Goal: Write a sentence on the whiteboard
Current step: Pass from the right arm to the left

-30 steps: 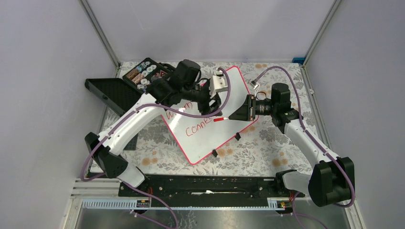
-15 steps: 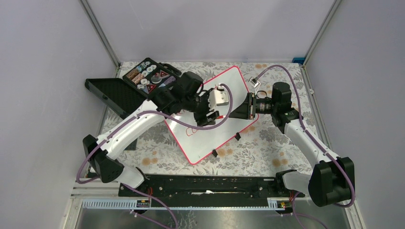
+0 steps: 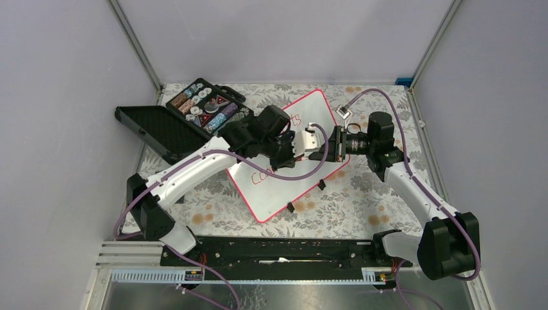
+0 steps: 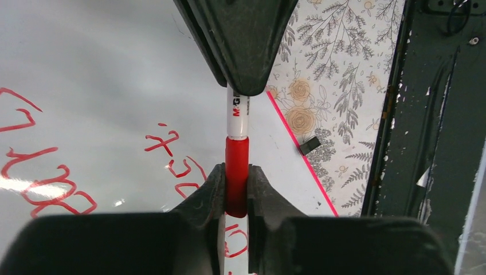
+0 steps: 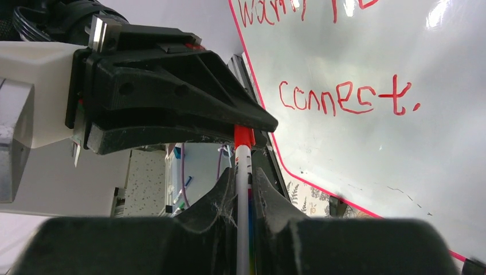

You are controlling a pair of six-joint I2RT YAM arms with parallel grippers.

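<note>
Plain pale lilac walls [image 3: 278, 39] close in three sides, with silver metal posts [image 3: 134, 45] at the back corners. The desk [image 3: 362, 194] wears a grey-and-tan flowered cloth, evenly lit, and a black rail [image 3: 284, 248] runs along its near edge

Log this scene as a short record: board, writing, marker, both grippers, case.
whiteboard: lying flat, turned diagonally
sentence: red handwriting; "connect." readable, upper line cut off in the right wrist view
marker: white body, red end, held over the whiteboard
left gripper: shut on the marker's red end
right gripper: shut on the marker's white body
case: black, open, far left
</note>
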